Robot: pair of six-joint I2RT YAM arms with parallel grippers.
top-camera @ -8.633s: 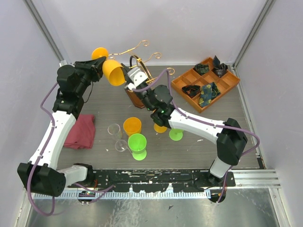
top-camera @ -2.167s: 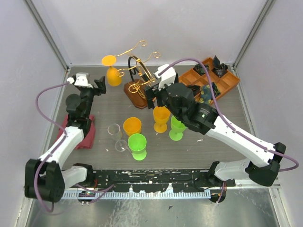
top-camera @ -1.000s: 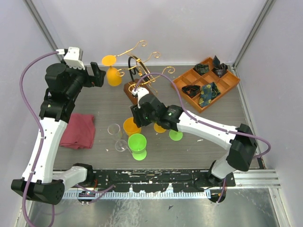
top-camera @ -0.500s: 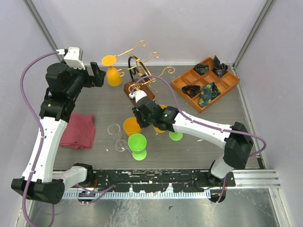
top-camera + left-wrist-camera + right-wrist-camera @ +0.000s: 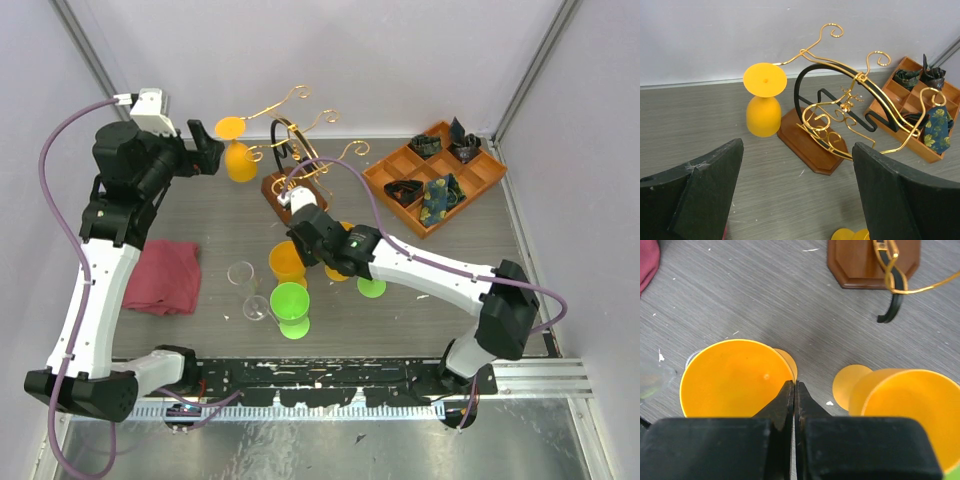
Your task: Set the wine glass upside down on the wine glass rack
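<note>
The wine glass rack [image 5: 297, 148] stands at the back middle, gold wire arms over a brown base [image 5: 810, 145]. An orange wine glass [image 5: 238, 158] hangs upside down from its left arm [image 5: 763, 115]. My left gripper [image 5: 205, 155] hovers just left of it, open and empty [image 5: 797, 200]. A second orange wine glass [image 5: 285, 264] stands upright on the table. My right gripper [image 5: 795, 385] is shut on its rim, one finger inside the bowl [image 5: 730, 380]. A third orange glass [image 5: 910, 405] stands just to the right.
Two green glasses [image 5: 290, 303] [image 5: 372, 287] and two clear glasses [image 5: 241, 275] [image 5: 256, 308] stand round the held one. A red cloth [image 5: 165, 275] lies at left. The orange compartment tray [image 5: 470, 185] sits at back right.
My right gripper's jaws have closed onto the orange glass's rim. The left arm has turned far round and opened beside the hung glass.
</note>
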